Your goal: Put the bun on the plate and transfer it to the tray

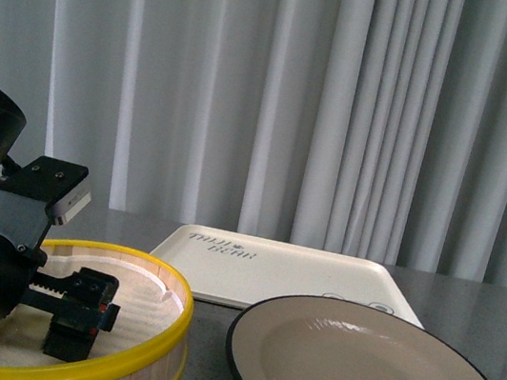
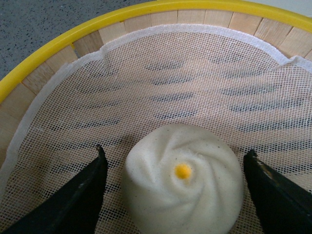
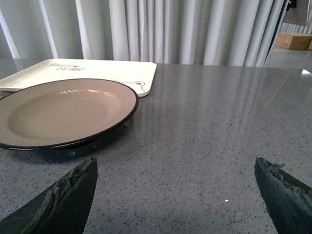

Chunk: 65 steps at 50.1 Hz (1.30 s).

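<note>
The cream-white bun with a swirled top and a yellow dot sits on the mesh liner inside the yellow-rimmed steamer basket. My left gripper is open, one finger on each side of the bun, not touching it. In the front view the left gripper is down in the basket and hides the bun. The beige plate with a black rim lies at the front right, also in the right wrist view. The cream tray lies behind it. My right gripper is open over bare table.
Grey speckled tabletop stretches right of the plate. White curtains hang behind the table. The tray's lettering is at its far left corner. A box stands far off at the right.
</note>
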Each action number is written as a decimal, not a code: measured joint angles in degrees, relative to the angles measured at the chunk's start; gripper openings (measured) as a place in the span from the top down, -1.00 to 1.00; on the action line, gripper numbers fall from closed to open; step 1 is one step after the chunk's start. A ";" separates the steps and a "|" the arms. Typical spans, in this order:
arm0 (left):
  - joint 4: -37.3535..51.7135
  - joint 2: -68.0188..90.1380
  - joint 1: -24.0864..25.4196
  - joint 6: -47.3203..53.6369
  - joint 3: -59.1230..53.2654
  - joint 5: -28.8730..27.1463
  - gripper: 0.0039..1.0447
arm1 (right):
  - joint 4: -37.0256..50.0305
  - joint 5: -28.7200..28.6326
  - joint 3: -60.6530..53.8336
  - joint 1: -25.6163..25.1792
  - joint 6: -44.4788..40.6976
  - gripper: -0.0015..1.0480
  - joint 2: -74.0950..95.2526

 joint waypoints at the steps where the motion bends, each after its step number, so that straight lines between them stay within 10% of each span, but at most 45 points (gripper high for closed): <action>1: 0.13 0.00 0.02 -0.11 -0.09 0.20 -0.49 | 0.00 0.00 0.00 0.00 0.00 -0.83 0.00; 25: 2.14 -4.55 -0.35 -3.89 -0.35 3.19 0.89 | 0.00 0.00 0.00 -0.02 0.00 -0.83 0.00; 65: 1.81 8.94 -25.03 0.79 13.92 3.69 0.90 | 0.00 0.00 0.00 -0.02 0.00 -0.83 0.00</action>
